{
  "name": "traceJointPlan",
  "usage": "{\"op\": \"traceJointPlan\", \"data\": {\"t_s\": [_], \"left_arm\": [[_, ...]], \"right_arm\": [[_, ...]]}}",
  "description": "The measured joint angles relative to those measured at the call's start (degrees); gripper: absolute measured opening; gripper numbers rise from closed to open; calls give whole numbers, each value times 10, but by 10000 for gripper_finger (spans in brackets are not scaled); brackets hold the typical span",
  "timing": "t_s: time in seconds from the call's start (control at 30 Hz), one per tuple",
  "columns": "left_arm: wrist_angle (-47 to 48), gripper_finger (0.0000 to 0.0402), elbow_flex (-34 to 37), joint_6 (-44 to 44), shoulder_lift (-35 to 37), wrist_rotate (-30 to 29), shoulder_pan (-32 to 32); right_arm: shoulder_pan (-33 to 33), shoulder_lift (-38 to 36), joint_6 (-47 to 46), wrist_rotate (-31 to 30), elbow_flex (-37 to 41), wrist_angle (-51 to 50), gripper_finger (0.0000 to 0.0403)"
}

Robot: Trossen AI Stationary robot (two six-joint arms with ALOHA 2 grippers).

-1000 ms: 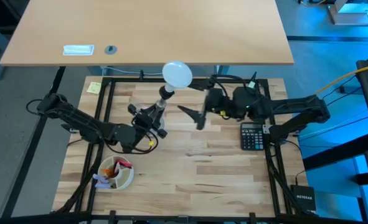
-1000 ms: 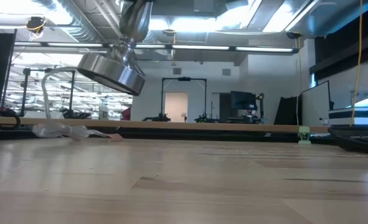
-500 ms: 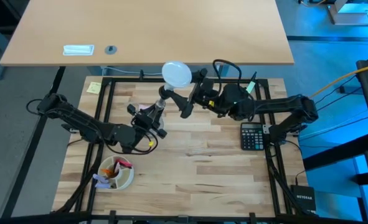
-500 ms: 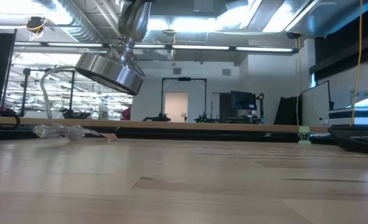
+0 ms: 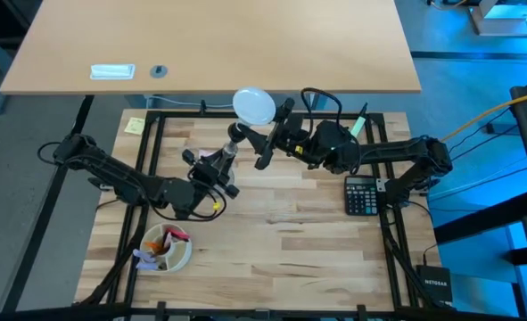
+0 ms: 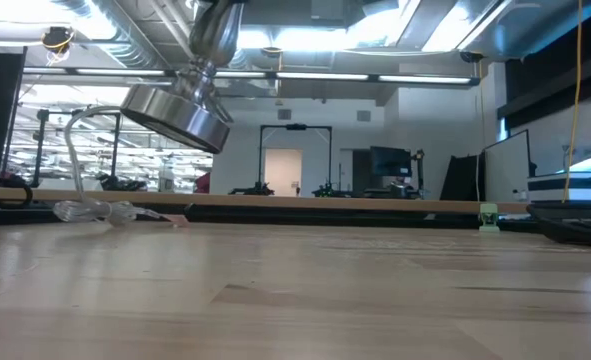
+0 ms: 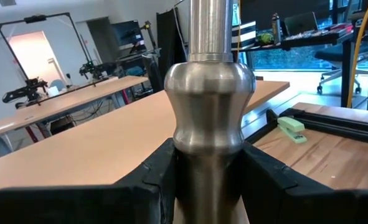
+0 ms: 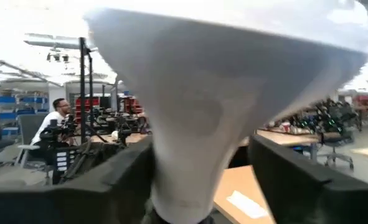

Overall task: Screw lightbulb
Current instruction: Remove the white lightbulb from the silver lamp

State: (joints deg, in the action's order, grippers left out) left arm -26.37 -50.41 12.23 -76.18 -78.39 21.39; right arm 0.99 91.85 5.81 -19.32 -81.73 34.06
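So, L to R across the counter (image 5: 272, 241): bowl (image 5: 165, 248) w/ mixed bits near the front-left corner, yellow sticky note (image 5: 134, 126) at the back-left. Left gripper (image 5: 220, 166) sits left of centre, jaws pinched on the silver stand (image 7: 208, 112) around its stem; wrist view shows both dark fingers (image 7: 140, 186) tight vs the metal. Low view: stand's flared foot (image 6: 175, 112) is tilted and off the counter. Lightbulb (image 5: 253, 105) sits on top of the stand near the back edge, white dome up. Right gripper (image 5: 272, 135) is just beside it, jaws spread either side of the bulb's tapering neck (image 8: 196, 143); can't tell if they touch it. Calculator (image 5: 363, 193) lies further right, under the right arm. Green stapler (image 7: 291, 129) at the far edge.
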Motion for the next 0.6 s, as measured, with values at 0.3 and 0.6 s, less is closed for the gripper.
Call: {"op": "traceJointPlan", "data": {"t_s": [0.3,0.6], "left_arm": [[2,119,0,0,-1,1,4],[2,119,0,22,5,99,42]], "right_arm": [[0,0,12,31,0,-6,153],[2,-19,12,168,-2,-60,153]]}}
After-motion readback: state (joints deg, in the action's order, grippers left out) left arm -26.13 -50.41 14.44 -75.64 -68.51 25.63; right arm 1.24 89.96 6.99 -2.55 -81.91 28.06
